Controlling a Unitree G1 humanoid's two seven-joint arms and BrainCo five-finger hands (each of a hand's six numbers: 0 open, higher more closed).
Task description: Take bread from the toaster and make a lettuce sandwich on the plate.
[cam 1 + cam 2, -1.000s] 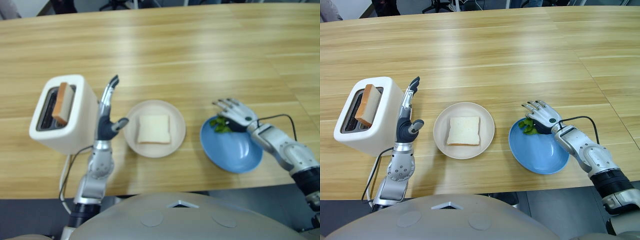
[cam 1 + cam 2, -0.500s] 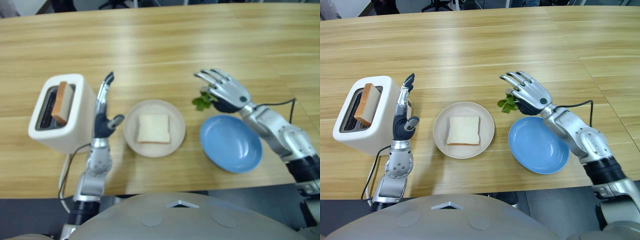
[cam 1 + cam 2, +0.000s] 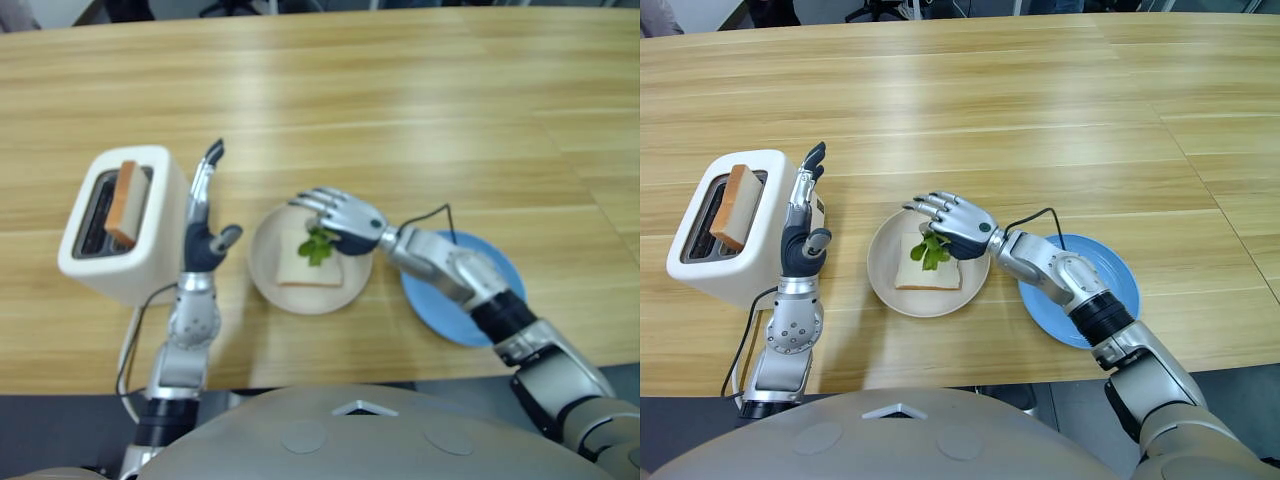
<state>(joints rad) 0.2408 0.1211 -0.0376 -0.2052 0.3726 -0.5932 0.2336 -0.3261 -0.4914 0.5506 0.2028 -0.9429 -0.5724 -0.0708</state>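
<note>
A white toaster (image 3: 715, 240) stands at the left with one brown slice of bread (image 3: 735, 205) sticking up from its slot. A cream plate (image 3: 880, 270) in the middle holds a white bread slice (image 3: 915, 275). My right hand (image 3: 958, 222) hovers over that slice, holding a green lettuce leaf (image 3: 931, 250) that hangs just above the bread. My left hand (image 3: 803, 222) stands upright and open between the toaster and the plate, holding nothing.
A blue plate (image 3: 1110, 290) lies to the right of the cream plate, partly under my right forearm. A black cable (image 3: 1030, 217) loops over the arm. The toaster's cord (image 3: 745, 345) runs off the table's near edge. Bare wood stretches behind.
My right hand lifted the lettuce out of the blue plate and carried it left, over the bread on the cream plate. The left hand stayed by the toaster.
</note>
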